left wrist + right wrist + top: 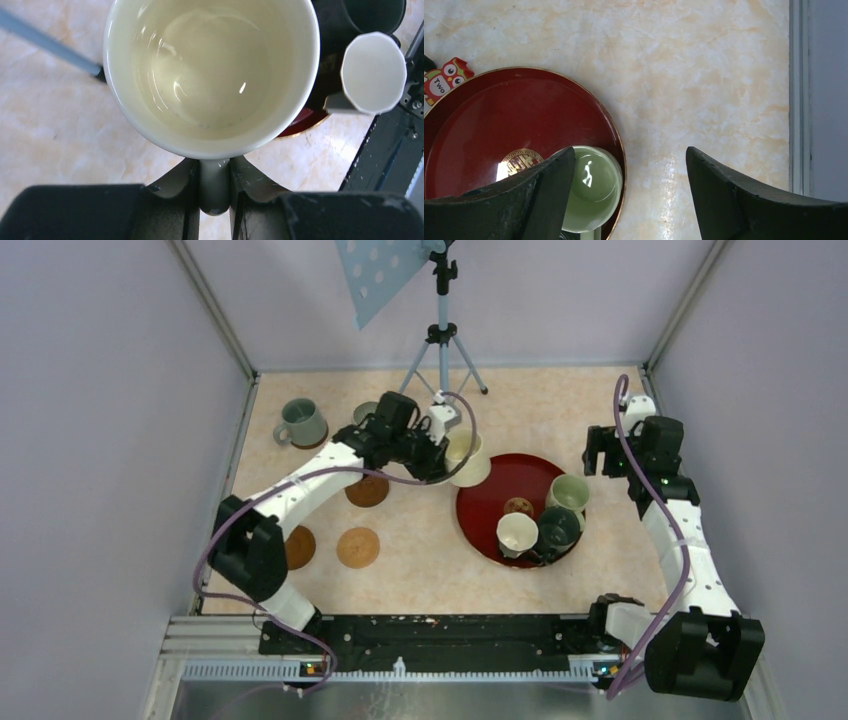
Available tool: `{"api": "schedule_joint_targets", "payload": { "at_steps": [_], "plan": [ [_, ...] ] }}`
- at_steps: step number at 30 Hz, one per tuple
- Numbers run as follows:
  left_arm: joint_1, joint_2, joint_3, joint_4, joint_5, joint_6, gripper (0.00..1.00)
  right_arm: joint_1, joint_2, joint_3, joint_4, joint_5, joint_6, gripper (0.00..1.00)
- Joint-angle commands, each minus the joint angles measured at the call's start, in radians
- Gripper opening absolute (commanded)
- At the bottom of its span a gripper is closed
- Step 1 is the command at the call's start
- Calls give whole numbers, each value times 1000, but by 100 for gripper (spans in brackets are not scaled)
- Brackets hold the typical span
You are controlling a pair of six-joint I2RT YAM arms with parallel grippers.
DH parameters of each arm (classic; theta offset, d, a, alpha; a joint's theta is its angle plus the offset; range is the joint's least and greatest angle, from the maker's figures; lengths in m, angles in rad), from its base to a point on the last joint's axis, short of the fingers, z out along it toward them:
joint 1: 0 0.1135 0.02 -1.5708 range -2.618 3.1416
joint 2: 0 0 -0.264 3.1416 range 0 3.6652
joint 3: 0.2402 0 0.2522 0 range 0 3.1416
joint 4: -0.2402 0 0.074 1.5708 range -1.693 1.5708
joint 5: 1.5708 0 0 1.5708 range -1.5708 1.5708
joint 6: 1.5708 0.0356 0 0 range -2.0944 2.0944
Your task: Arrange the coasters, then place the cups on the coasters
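Note:
My left gripper (215, 167) is shut on the handle of a cream cup (212, 75), which it holds just left of the red tray (478, 502) in the top view (468, 458). A white cup (517, 534), a dark teal cup (558, 528) and a pale green cup (568, 493) are on the tray. Three coasters (367, 490) (358, 547) (298, 547) lie on the table. A grey-green cup (300, 423) stands on a coaster at the back left. My right gripper (630, 185) is open and holds nothing, above the tray's right edge beside the pale green cup (591, 192).
A tripod (440, 335) stands at the back centre, one leg (45, 42) close to the cream cup. Another cup (365, 412) shows partly behind the left arm. The enclosure wall (799, 100) runs close on the right. An owl sticker (444, 80) sits beside the tray.

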Motion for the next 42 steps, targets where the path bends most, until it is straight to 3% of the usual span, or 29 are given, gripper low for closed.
{"api": "schedule_joint_targets", "payload": {
  "at_steps": [1, 8, 12, 19, 23, 28, 42],
  "plan": [
    [105, -191, -56, 16, 115, 63, 0, -8, -1, 0, 24, -29, -10, 80],
    [398, -405, -199, -81, 185, 228, 0, -8, 10, 1, 22, -40, -14, 80],
    [620, -484, -240, -149, 209, 353, 0, -8, 15, 2, 22, -47, -14, 80],
    [955, -456, -264, -221, 297, 574, 0, -8, 17, 2, 19, -50, -18, 80],
    [1085, -421, -299, -212, 307, 669, 0, -8, 13, 2, 18, -50, -20, 80],
    [1161, -393, -385, -132, 288, 745, 0, -8, 15, 2, 17, -58, -19, 80],
    [1168, -305, -471, 12, 246, 759, 0, -8, 18, 1, 16, -57, -22, 80]
  ]
}}
